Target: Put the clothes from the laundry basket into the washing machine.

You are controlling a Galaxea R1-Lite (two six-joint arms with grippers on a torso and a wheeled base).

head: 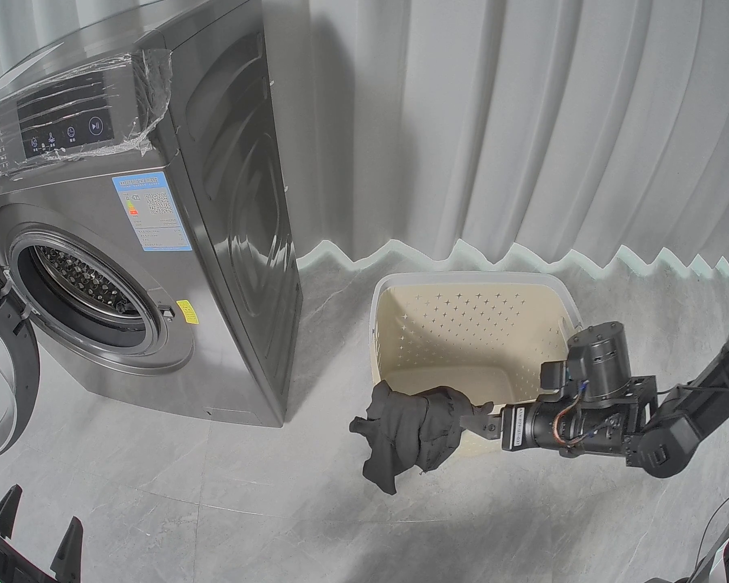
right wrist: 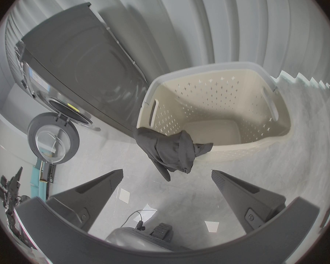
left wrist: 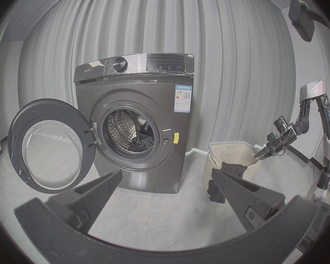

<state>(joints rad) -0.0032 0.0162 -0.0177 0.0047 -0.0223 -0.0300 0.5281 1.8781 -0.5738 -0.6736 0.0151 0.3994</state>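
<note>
Garment [head: 413, 435]: one, dark, draped over single basket [head: 462, 325] rim; washer [head: 219, 204] one.

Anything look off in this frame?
The dark garment is draped over the near rim of the laundry basket, hanging mostly outside. The right gripper is open, not clamping it. The protective film on the washing machine panel is peeling.
</note>
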